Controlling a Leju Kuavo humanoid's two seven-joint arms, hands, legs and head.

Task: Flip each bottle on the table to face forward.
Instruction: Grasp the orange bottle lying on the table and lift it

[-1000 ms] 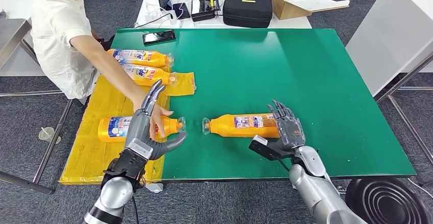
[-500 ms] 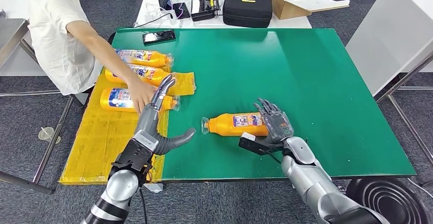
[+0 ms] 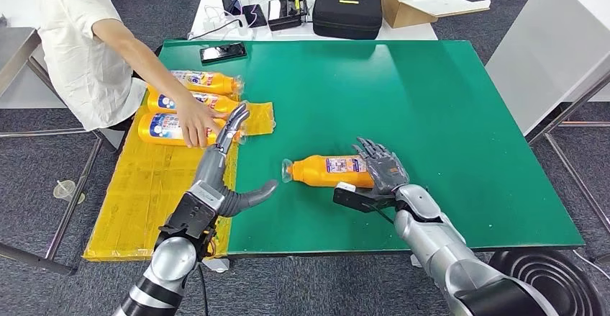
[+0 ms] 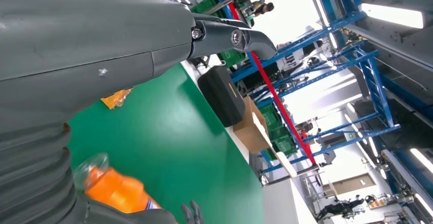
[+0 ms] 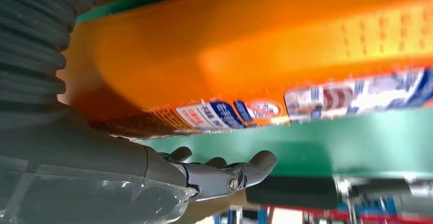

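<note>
Orange bottle (image 3: 332, 171) lies flat on the green tabletop (image 3: 446, 122), base end against the right hand (image 3: 381, 173), cap pointing away toward the left hand (image 3: 219, 179). Right hand's grasp: cannot tell, fingers cover the base. Left hand spread, holding nothing. Likely rigid, slick plastic, rolls easily; take it mid-body at the label. Label text blurred in the right wrist view.

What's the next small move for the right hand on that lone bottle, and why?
Probably close the right hand on the orange bottle before rolling it. The bottle lies on its side on the green table, the fingers sit at its base end, and a firm grip isn't plainly visible.
</note>
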